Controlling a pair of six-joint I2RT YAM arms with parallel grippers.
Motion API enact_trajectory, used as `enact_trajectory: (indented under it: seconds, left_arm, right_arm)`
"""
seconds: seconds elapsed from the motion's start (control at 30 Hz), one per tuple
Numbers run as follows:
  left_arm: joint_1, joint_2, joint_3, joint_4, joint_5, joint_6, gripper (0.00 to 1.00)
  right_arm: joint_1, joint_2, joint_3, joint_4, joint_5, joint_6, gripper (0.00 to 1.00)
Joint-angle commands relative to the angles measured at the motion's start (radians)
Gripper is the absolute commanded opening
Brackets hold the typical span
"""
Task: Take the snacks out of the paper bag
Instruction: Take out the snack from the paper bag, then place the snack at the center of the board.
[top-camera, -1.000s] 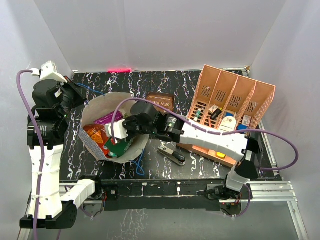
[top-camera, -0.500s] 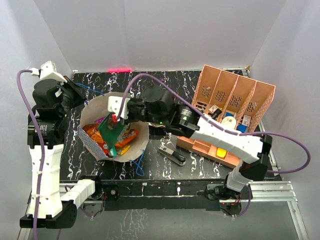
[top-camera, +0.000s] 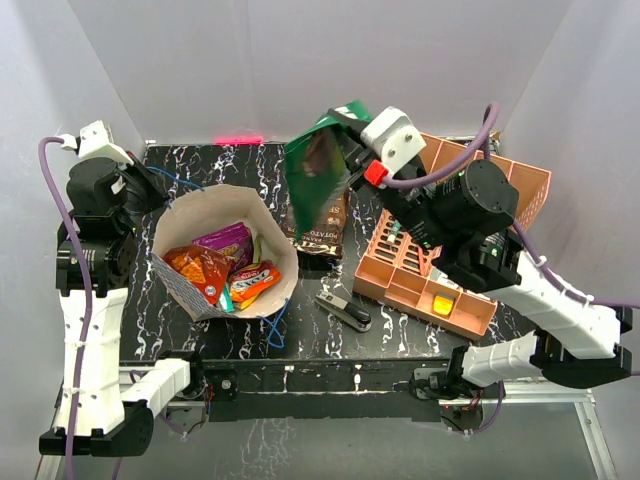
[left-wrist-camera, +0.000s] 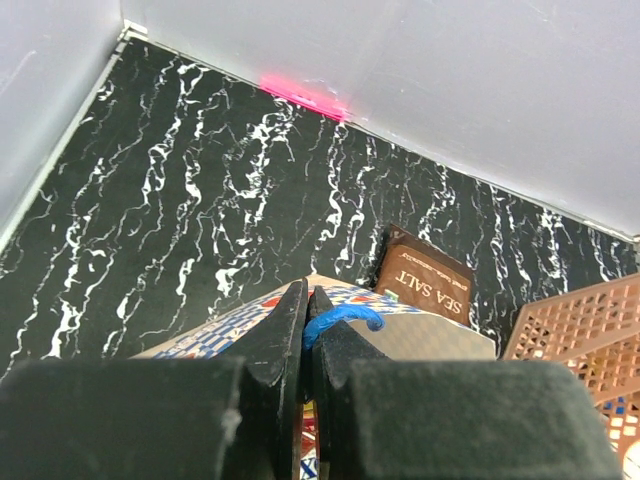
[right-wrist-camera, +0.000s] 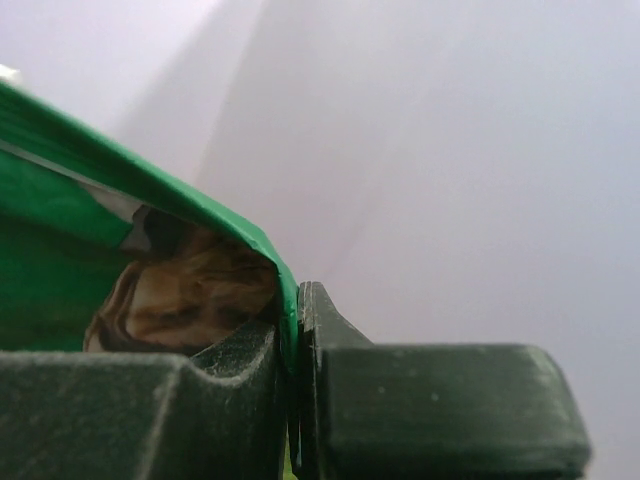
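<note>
- My right tool (right-wrist-camera: 296, 305) is clenched on the top edge of a green packet (top-camera: 318, 175); the film is pinched flat between the two fingers.
- That green packet hangs in the air, tilted, well above the bench (top-camera: 250, 165) and clear of the paper bag (top-camera: 200, 210).
- My left tool (left-wrist-camera: 307, 305) is clamped on the blue string handle (left-wrist-camera: 345, 318) at the far rim of the paper bag.
- The paper bag stands on the left part of the bench with its mouth wide open.
- Inside it lie an orange packet (top-camera: 195, 268), a purple packet (top-camera: 228, 240) and a few more crinkly ones.
- A brown packet (top-camera: 322, 235) marked "SEA SALT" lies flat on the bench, between the bag and the pink organiser (top-camera: 400, 285).
- A stapler (top-camera: 345, 310) lies just in front of the organiser.
</note>
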Motion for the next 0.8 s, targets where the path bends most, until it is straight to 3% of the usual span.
enact_trajectory:
  seconds: [0.0,0.13,0.37,0.53,0.77]
  left_arm:
    - [-0.004,-0.025,0.021,0.057,-0.065,0.050,0.00]
    - [-0.005,-0.024,0.040,0.060,-0.116,0.061,0.00]
    - [-0.004,0.028,0.136,0.124,-0.178,0.101,0.00]
    - [-0.004,0.010,0.122,0.169,-0.180,0.126,0.00]
    - [-0.004,-0.016,0.104,0.173,-0.128,0.155,0.00]
  right_arm:
    - [-0.075,0.013,-0.057,0.102,0.188,-0.050,0.07]
    - [-0.313,0.031,-0.106,0.071,-0.002,0.091,0.07]
    - [-0.536,0.173,-0.155,0.110,-0.236,0.198,0.07]
    - [-0.616,0.315,-0.144,0.179,-0.282,0.110,0.07]
    - [-0.690,0.580,0.063,0.121,-0.302,0.088,0.07]
